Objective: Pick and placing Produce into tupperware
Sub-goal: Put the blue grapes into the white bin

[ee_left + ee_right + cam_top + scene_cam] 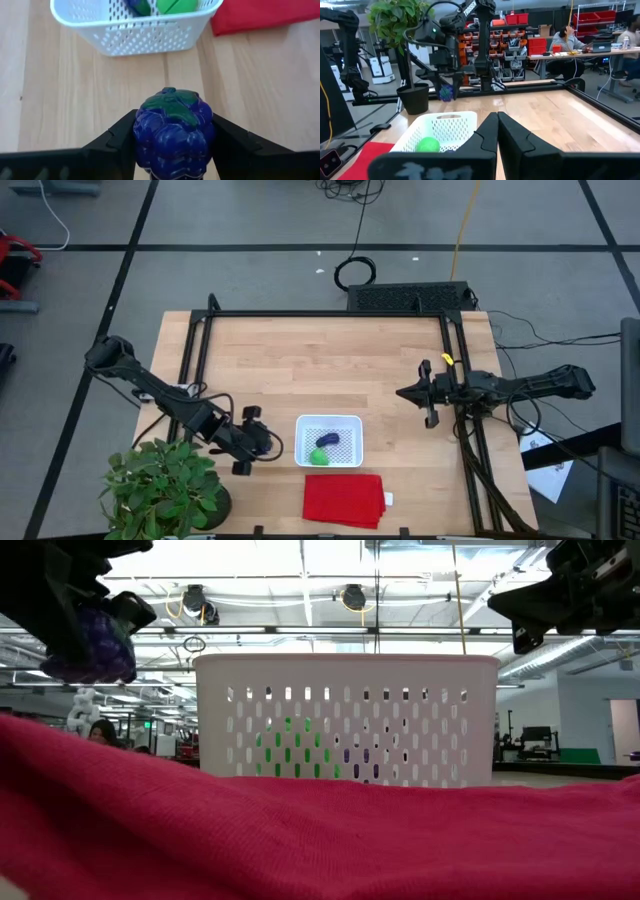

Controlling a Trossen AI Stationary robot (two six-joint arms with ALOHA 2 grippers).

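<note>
From above, the left pincer [262, 442] sits at nine o'clock of the tupperware [329, 440], which holds green and purple produce on the surface [320, 370]. Its wrist view shows it clamped on purple grapes [172, 131]. The right pincer [497, 131], at three o'clock, is closed and empty.

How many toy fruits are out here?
3: a green one and a purple one in the basket, and purple grapes in the left gripper.

Overhead looks straight down, low camera sits behind the red cloth [300, 835], both wrist views share the tupperware [135, 30].
</note>
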